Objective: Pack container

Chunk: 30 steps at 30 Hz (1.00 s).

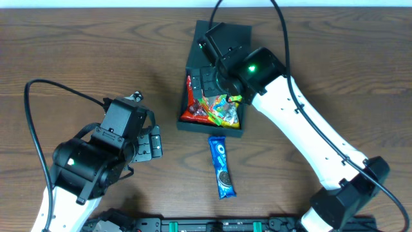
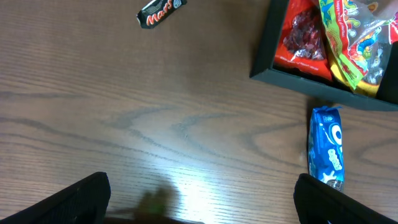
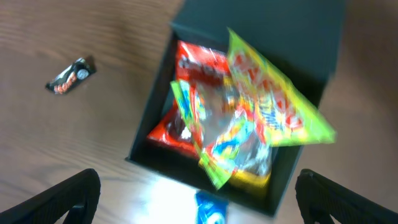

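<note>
Left end effector (image 2: pixel 202 208): spread wide, grips nothing. Just below it, bare wooden worktop (image 2: pixel 155 124). Ahead and to its right, a blue cookie packet (image 2: pixel 326 146), flat on the wood, its far end just beside the near wall of the container (image 2: pixel 292 78). Farther ahead and to the left, a small chocolate bar (image 2: pixel 161 11), well apart from the rest.

Right end effector (image 3: pixel 202 205): also spread wide, grips nothing, hangs over the container. Straight below it, the dark open box, with the lid flap folded back on the far side. Inside, a red snack bag (image 3: pixel 193 68), and on top of it a tilted green and yellow candy bag (image 3: pixel 267 112), one corner reaching over the right wall. View blurred here.
</note>
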Motion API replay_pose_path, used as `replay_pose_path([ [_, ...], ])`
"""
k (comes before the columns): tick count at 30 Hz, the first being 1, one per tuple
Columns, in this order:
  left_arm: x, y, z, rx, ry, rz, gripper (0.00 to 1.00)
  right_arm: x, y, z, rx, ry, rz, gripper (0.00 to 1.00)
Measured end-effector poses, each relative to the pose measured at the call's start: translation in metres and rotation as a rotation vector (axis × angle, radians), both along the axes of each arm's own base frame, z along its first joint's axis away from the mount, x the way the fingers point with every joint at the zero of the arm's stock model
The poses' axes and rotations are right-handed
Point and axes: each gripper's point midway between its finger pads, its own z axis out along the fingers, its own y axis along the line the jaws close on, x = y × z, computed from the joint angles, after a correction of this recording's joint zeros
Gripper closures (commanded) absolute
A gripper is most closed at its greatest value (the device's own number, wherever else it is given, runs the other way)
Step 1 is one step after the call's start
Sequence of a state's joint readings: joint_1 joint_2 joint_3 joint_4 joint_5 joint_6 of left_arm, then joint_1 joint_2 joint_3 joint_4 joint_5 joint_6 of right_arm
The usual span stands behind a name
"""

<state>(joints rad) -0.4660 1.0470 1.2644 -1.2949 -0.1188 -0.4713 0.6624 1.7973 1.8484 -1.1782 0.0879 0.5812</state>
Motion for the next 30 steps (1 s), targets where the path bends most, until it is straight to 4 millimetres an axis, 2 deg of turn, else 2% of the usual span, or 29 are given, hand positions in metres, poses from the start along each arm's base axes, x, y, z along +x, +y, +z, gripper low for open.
replay_pose_path([
  [3,0.000,0.000,0.000,0.000,0.000,0.000,0.05,-0.004,-0.007,-0.012,0.026,0.072,-0.198,0.01],
  [8,0.000,0.000,0.000,0.001,0.001,0.000,0.05,0.010,-0.002,-0.042,0.076,0.125,-0.456,0.01],
  [15,0.000,0.000,0.000,0.001,0.002,0.000,0.05,0.019,0.009,-0.087,0.073,0.193,-0.598,0.01],
  [27,0.000,0.000,0.000,0.003,0.001,-0.004,0.05,0.032,0.012,-0.090,0.095,0.143,-0.638,0.01],
  [30,0.000,0.000,0.000,0.003,0.001,-0.004,0.05,0.033,0.012,-0.096,0.080,0.144,-0.644,0.01],
])
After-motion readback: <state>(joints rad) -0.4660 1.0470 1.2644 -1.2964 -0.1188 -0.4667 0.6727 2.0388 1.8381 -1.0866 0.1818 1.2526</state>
